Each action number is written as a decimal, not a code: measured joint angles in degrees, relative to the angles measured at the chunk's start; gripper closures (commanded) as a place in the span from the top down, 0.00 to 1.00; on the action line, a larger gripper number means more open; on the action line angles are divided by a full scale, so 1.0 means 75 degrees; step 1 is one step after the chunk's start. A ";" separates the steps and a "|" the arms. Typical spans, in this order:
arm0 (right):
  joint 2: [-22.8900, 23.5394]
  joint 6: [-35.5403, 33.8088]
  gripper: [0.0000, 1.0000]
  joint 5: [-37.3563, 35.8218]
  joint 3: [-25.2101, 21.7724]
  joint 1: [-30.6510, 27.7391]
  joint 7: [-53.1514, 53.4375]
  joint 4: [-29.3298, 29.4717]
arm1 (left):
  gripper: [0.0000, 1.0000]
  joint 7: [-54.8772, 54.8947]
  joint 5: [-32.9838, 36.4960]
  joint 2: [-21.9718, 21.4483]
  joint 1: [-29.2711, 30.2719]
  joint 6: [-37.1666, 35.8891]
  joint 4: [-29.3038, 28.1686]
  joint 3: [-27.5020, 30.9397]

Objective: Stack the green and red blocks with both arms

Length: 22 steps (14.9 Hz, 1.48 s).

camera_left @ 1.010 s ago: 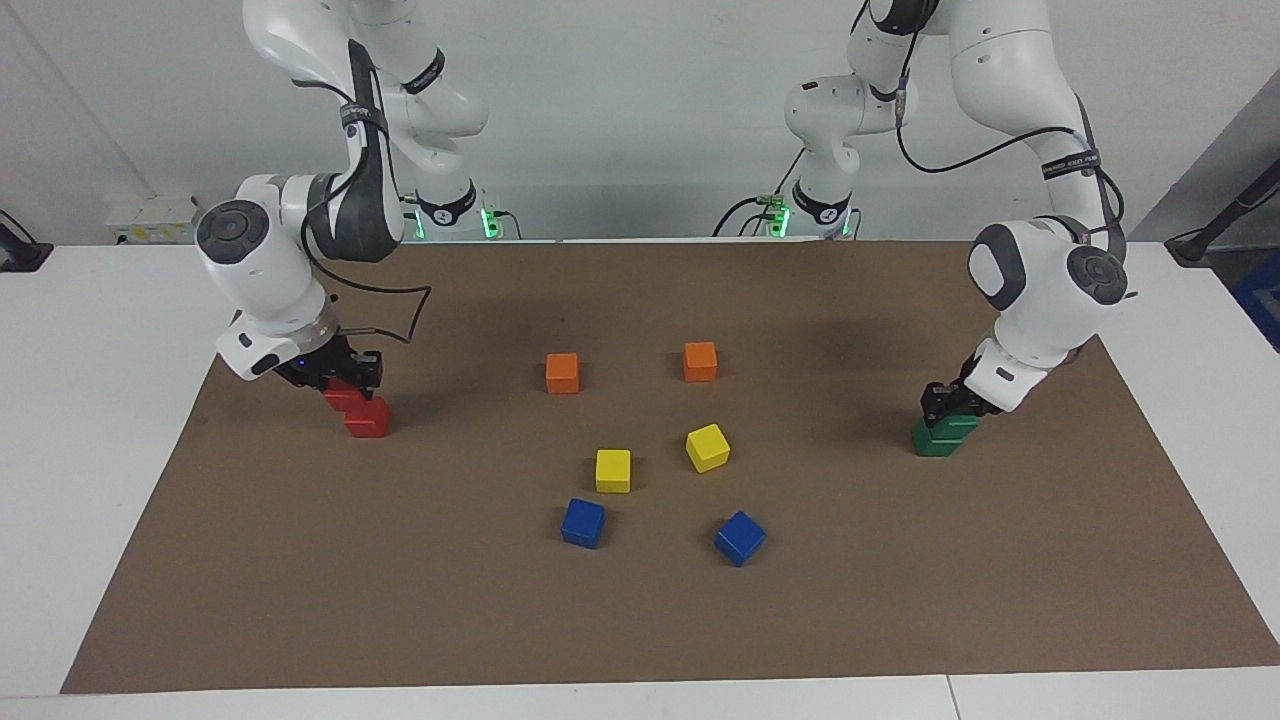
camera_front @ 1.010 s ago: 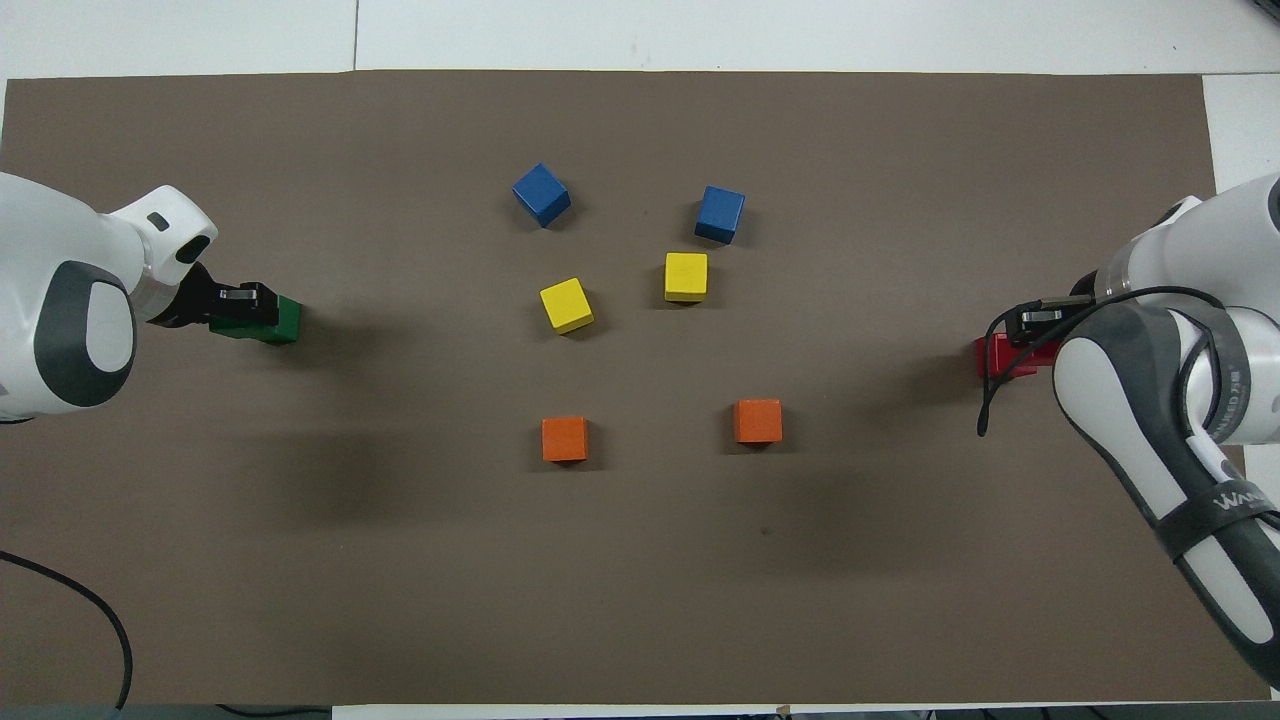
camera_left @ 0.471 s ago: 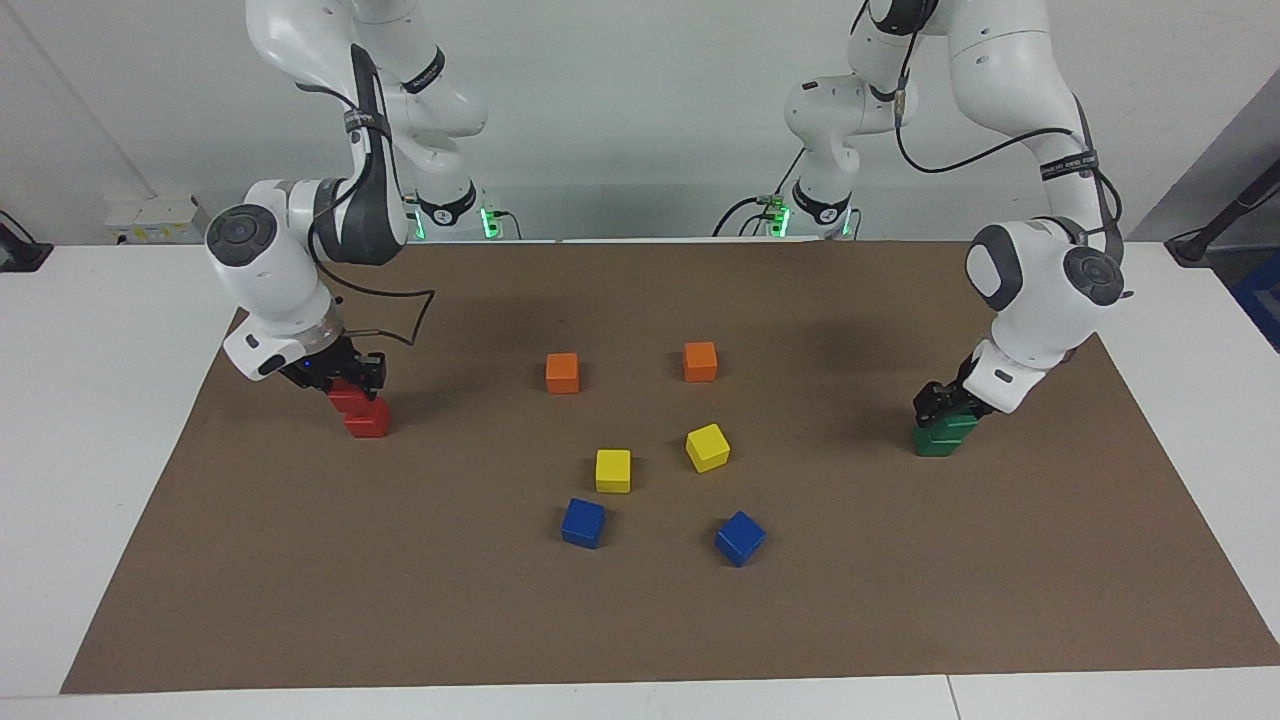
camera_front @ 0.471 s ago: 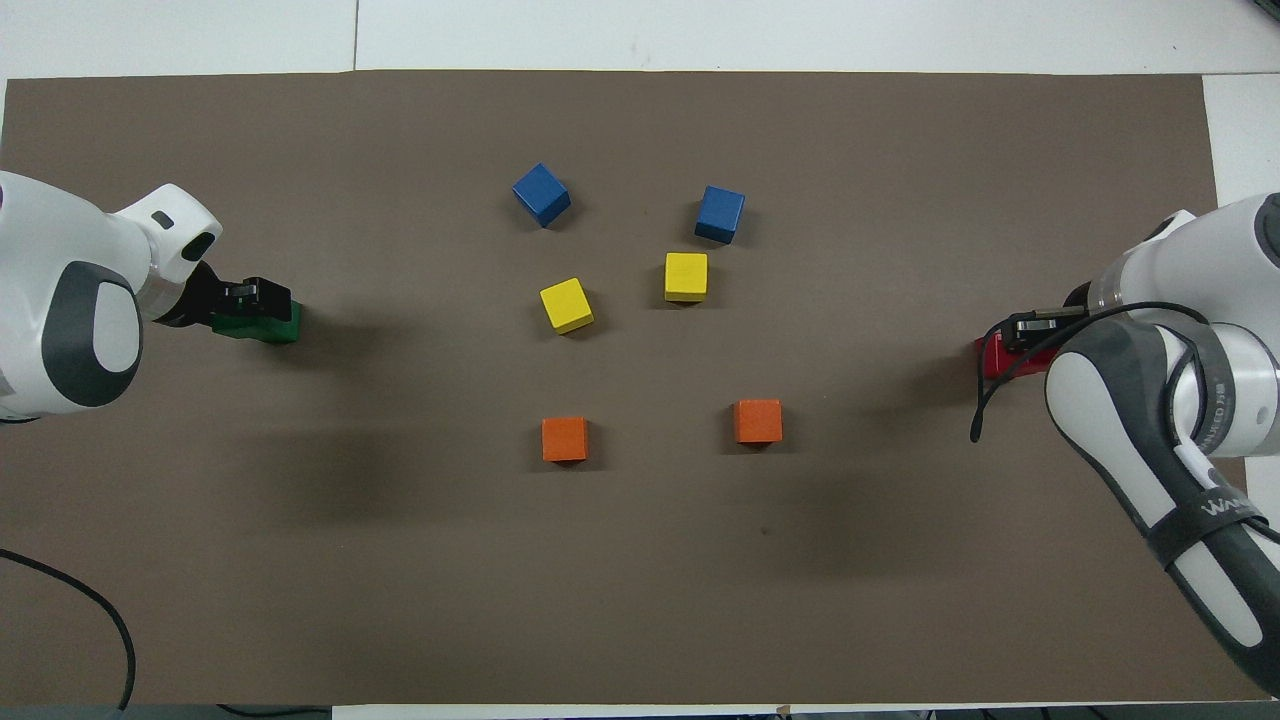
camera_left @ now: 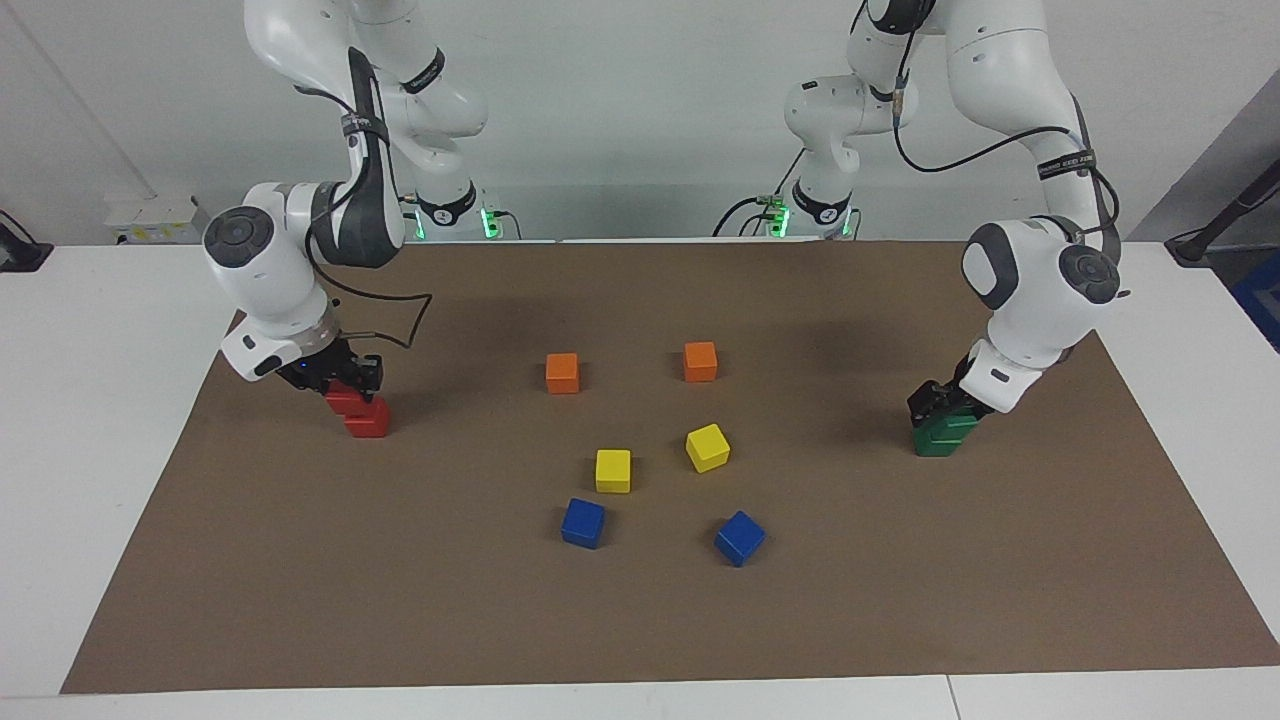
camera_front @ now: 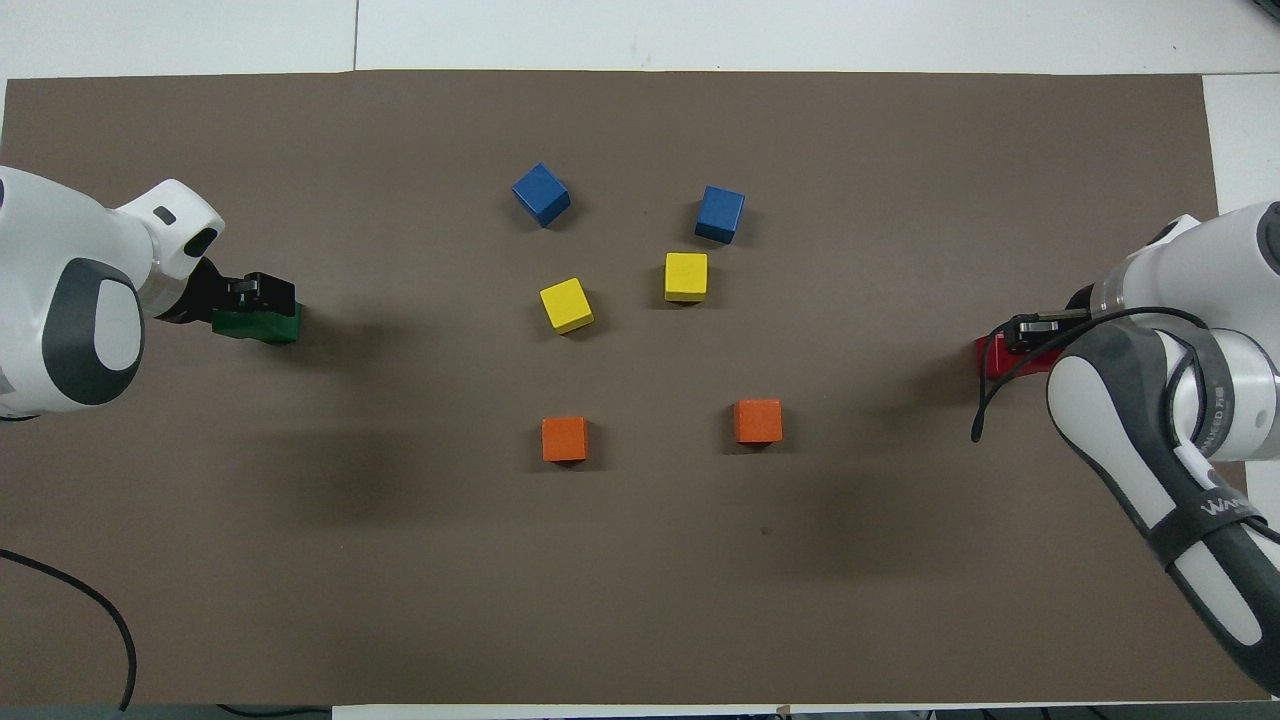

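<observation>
Right gripper (camera_left: 350,385) first: its fingers are clamped on the upper red block (camera_left: 345,398), which sits on the lower red block (camera_left: 367,418) but offset toward the robots, so the pair reads as a stair rather than a column. Nearly the same story at the left arm's end of the worktop (camera_left: 900,600): the left gripper (camera_left: 935,403) has opened and let go of the upper green block (camera_left: 950,420), seated on the lower green block (camera_left: 935,443), again shifted toward the robots.

Both stacks look close to placed, so the job now, I'd judge, is a clean letting go of the red one. Its top cube wants nudging square over its base before the fingers part, then a straight vertical lift so a finger doesn't drag the cube off. With this overhang, a sideways retreat could tip it.

Further out, mid-mat, the orange cubes (camera_left: 562,372), yellow cubes (camera_left: 613,470) and blue cubes (camera_left: 583,522) lie well apart from both stacks and need no touching.
</observation>
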 measured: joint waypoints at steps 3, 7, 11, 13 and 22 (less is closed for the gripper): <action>0.0002 0.0116 0.00 0.0000 0.0001 0.0000 0.0000 -0.0108 | 1.00 0.0000 0.0004 -0.0246 0.0001 -0.0816 0.0367 0.0011; 0.0004 0.0122 0.00 0.0000 0.0001 0.0000 0.0000 -0.0115 | 1.00 0.0000 0.0235 -0.0803 0.0011 -0.1916 0.0753 0.0029; 0.0044 0.0227 0.00 0.0000 0.0001 0.0000 0.0000 -0.0175 | 1.00 0.0001 0.0256 -0.1835 0.0015 -0.3063 0.0806 0.0034; 0.0047 0.0254 0.00 0.0000 0.0001 0.0000 0.0000 -0.0196 | 1.00 0.0001 0.0257 -0.2262 0.0011 -0.3639 0.0796 0.0028; 0.0079 0.0298 0.00 0.0001 0.0003 0.0000 0.0000 -0.0224 | 1.00 0.0001 0.0258 -0.2451 -0.0009 -0.3947 0.0636 -0.0011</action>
